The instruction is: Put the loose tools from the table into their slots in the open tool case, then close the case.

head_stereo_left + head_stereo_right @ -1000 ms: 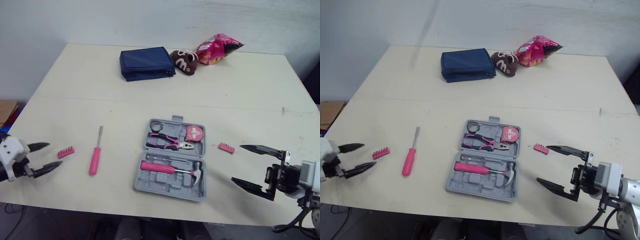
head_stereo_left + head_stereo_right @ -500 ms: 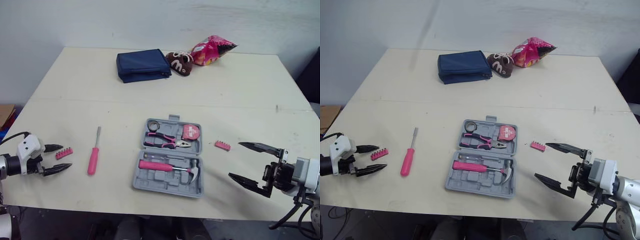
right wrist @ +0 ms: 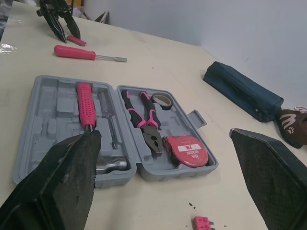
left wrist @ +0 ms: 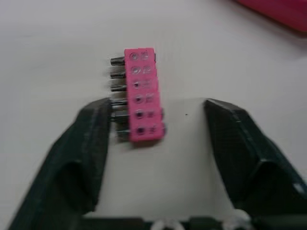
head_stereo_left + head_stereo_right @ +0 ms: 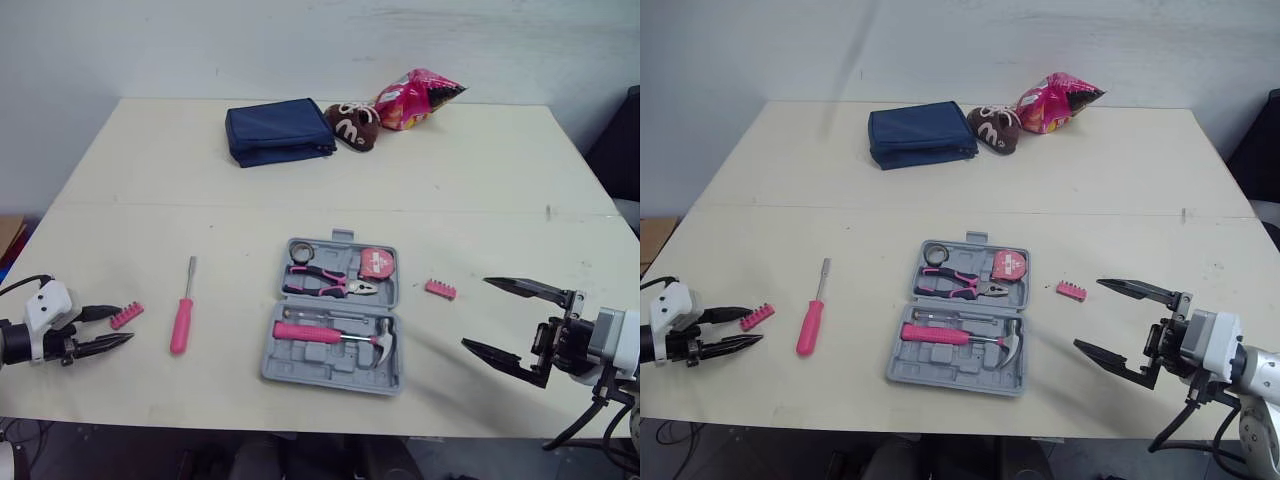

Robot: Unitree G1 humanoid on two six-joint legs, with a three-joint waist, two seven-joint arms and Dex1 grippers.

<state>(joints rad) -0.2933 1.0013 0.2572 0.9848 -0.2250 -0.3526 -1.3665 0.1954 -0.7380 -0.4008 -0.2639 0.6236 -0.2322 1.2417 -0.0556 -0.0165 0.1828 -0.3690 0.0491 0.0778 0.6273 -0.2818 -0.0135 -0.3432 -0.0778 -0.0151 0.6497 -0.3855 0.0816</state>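
My left gripper (image 5: 119, 326) about half open, closing | pink bit holder (image 4: 141, 96) between its fingertips (image 4: 98, 120), on counter (image 5: 150, 180) | finger contact unclear

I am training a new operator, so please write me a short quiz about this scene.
1. True or false: the pink screwdriver lies on the table, outside the tool case.
2. How many pink bit holders lie loose on the table?
3. The left jaws are: A) shut on the screwdriver; B) open, one on each side of a bit holder; C) open over the tool case.
Key: 1 true; 2 two; 3 B.
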